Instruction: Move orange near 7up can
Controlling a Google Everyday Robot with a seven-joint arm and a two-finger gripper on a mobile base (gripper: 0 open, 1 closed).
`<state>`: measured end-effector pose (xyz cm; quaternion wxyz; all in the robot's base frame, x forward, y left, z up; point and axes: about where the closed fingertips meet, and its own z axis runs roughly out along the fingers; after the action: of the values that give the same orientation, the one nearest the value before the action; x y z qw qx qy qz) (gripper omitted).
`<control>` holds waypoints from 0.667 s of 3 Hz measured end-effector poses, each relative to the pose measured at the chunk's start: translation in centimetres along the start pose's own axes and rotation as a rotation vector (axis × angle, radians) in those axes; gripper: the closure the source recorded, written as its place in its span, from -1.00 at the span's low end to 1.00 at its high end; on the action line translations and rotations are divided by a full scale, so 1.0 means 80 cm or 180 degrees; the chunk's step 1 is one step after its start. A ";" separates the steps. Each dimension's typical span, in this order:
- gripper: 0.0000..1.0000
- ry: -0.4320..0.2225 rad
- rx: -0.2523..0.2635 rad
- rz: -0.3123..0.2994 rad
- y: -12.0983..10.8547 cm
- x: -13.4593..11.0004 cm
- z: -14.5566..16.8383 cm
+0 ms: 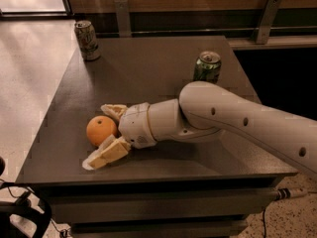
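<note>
The orange (101, 130) lies on the dark grey table (158, 73) near its front left corner. My gripper (97, 135) has come in from the right, low over the table, and is open. One finger (114, 109) is behind the orange and the other finger (106, 155) is in front of it, so the orange sits between them. I cannot tell whether they touch it. The 7up can (86, 39), pale silvery with dark greenish print, stands upright at the table's far left corner, well away from the orange.
A bright green can (207, 67) stands upright at the far right of the table, just behind my arm (223, 118). The table's left edge and front edge are close to the orange. A wooden wall with metal brackets runs behind the table.
</note>
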<state>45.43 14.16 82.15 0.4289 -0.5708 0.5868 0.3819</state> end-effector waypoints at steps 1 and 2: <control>-0.19 0.0001 -0.0012 -0.0012 0.002 -0.003 0.002; 0.27 0.0003 -0.0021 -0.0020 0.003 -0.004 0.003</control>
<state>45.18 14.52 82.36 0.4280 -0.5743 0.5838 0.3823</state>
